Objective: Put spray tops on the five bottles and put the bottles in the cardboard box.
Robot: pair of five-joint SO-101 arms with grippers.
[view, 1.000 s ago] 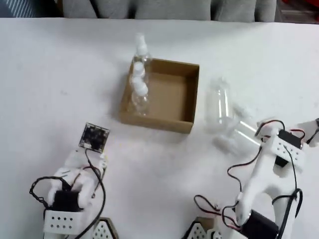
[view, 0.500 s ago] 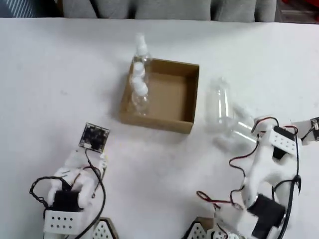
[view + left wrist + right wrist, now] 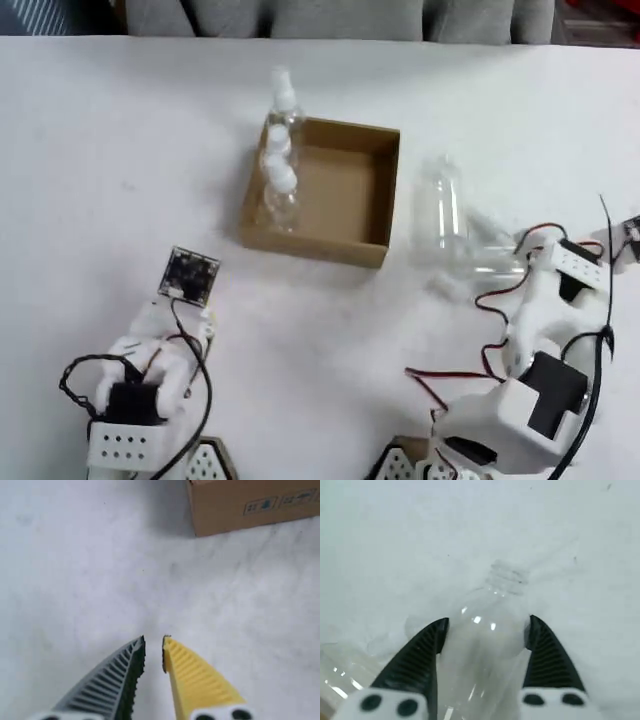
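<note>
White tabletop [image 3: 120, 130] stretches right across the scene, and both arms sit at its near edge. The left gripper [image 3: 153, 641] hangs low over bare table. Its grey finger and yellow finger are drawn almost together, with only a sliver between the toothed tips and nothing caught in it. Ahead of that gripper, off toward the yellow finger's side and well apart from the tips, sits the cardboard box [image 3: 345, 195], open at the top.

Along the box wall on that gripper's side, bottles with white spray tops [image 3: 280, 178] are lined up inside. One more topped bottle [image 3: 283, 90] shows at the box's far corner; I cannot tell whether it stands inside the wall or just outside it.

On the other side of the box, the right gripper [image 3: 487, 624] has its two black fingers spread wide, one on each side of a clear bottle [image 3: 495, 650] lying on the table. This bottle has no top, and its threaded neck [image 3: 506, 576] points away from the gripper, beyond the fingertips. The tips sit right at the bottle's shoulders; whether they actually press on it I cannot tell. Just beside one black finger lies a second clear bottle [image 3: 337, 667]. Seen from above, these clear bottles lie between the right arm [image 3: 545, 300] and the near wall of the box.
</note>
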